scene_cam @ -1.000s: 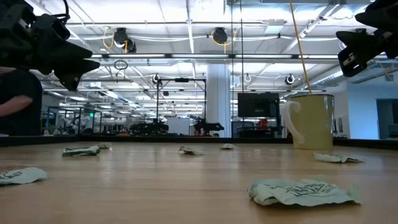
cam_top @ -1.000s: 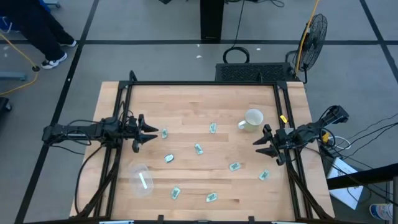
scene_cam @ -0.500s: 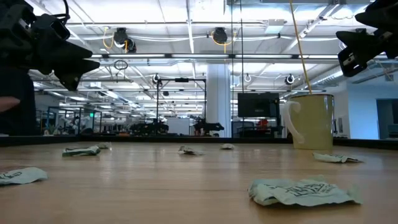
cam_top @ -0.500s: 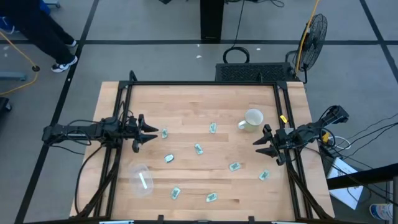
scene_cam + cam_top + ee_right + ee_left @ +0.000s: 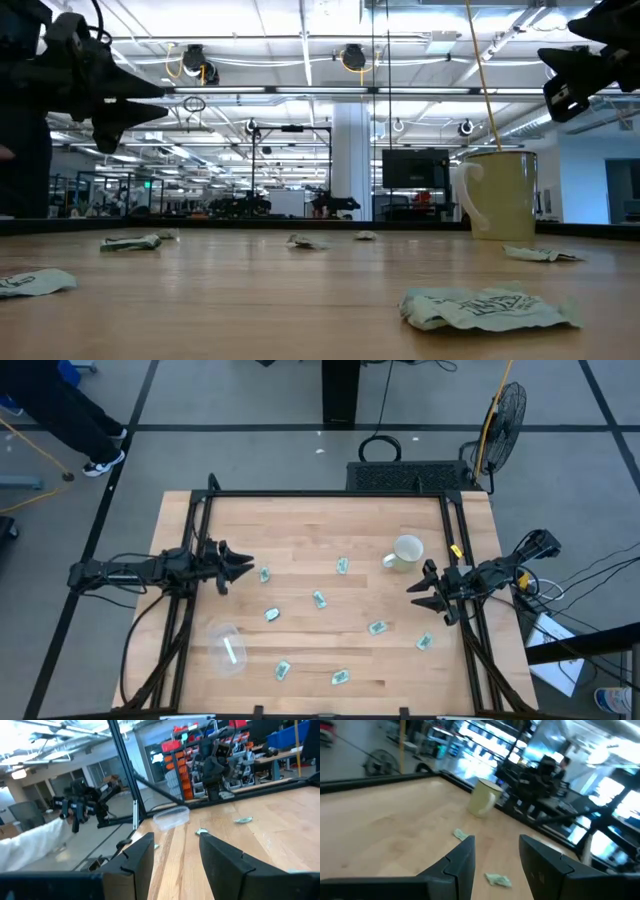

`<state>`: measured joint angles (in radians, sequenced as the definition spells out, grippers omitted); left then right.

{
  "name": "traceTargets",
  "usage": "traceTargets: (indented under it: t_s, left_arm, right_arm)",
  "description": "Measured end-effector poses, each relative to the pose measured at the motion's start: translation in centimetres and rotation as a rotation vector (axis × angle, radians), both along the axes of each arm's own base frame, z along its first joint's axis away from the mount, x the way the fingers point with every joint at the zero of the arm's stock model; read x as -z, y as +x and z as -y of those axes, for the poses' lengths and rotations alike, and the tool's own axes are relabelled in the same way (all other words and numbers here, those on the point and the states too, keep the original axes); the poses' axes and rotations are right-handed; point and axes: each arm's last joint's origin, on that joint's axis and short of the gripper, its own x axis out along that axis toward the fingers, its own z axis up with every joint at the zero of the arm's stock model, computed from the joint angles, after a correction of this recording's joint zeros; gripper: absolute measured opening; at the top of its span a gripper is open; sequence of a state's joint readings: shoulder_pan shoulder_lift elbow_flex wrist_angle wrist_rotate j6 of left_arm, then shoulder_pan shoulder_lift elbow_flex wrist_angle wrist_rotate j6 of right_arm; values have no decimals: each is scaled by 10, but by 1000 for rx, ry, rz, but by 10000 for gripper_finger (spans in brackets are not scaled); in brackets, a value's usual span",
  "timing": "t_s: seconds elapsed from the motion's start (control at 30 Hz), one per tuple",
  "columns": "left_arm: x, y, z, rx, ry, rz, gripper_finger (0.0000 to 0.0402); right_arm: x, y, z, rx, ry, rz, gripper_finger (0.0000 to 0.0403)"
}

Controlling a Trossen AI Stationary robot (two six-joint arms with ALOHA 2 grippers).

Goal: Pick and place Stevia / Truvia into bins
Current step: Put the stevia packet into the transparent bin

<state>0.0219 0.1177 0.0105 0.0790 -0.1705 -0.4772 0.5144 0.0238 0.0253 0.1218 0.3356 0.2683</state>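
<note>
My left gripper [image 5: 238, 567] hangs in the air over the left side of the desk, fingers spread and holding nothing. My right gripper [image 5: 424, 596] hangs over the right side, just inside the right edge, fingers also spread and empty.

The bin [image 5: 227, 647] stands toward the near left corner. No packet shows inside it, only a pale strip of glare on the clear plastic. So I judge the job not yet begun: none in, all eight out.

The packets lie loose on the wood, well apart from one another. One packet [image 5: 264, 574] lies just beside my left fingertips, the closest to me. Another [image 5: 271, 614] sits between that one and the bin. One [image 5: 343, 565] lies near the middle of the desk, left of the mug [image 5: 405, 550], and one [image 5: 319, 599] lies a little nearer the front. Two lie along the near edge [image 5: 282, 671] [image 5: 340, 678]. Two more are on the right half: one [image 5: 377, 627] short of my right gripper, and one [image 5: 424, 642] close to the right edge, just in front of that gripper. That makes eight I can count still to be moved.

The mug stands upright toward the far right and is not the target. The left side looks best placed to start on the packet beside it.
</note>
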Motion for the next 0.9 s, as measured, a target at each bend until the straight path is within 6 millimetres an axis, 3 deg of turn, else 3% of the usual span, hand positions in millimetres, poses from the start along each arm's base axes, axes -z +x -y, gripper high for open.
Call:
traceTargets:
  t_s: [0.43,0.57,0.9]
  left_arm:
    - [6,2,-5,-167,-12,-70,157]
    - [18,9,-1,-73,-37,-198,157]
    - [48,28,-2,-106,-14,-600,156]
  right_arm:
    - [-2,1,4,120,20,13,153]
    - [0,4,7,183,-5,-7,153]
    - [9,15,18,368,-88,-109,153]
